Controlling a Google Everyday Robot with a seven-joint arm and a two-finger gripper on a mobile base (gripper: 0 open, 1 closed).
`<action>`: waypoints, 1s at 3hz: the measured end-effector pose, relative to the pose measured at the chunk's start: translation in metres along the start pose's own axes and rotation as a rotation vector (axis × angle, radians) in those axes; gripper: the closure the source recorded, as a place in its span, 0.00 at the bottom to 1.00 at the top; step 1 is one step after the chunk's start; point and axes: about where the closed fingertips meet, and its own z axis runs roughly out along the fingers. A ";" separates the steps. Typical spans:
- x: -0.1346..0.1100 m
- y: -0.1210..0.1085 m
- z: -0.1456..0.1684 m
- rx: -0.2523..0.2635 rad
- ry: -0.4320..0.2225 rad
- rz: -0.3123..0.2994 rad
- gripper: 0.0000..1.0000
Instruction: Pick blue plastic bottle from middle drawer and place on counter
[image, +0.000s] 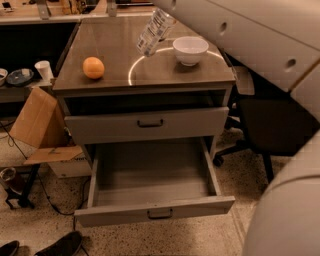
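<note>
Bottle hanging over the counter, drawer standing open below

The blue plastic bottle (154, 32) is hanging tilted above the counter (150, 75) at upper centre, between the orange (93, 67) on its left and the bowl (190, 50) on its right. Its upper end is meeting the gripper (165, 7) at the top edge. The middle drawer (150, 175) is standing pulled out at lower centre.

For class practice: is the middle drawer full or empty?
Empty: the middle drawer shows bare floor; blue plastic bottle hangs by end effector above counter.
</note>
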 end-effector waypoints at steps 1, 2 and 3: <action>-0.006 -0.017 0.004 0.039 0.083 -0.061 1.00; -0.007 -0.022 0.005 0.081 0.118 -0.126 1.00; -0.007 -0.024 0.006 0.114 0.122 -0.180 1.00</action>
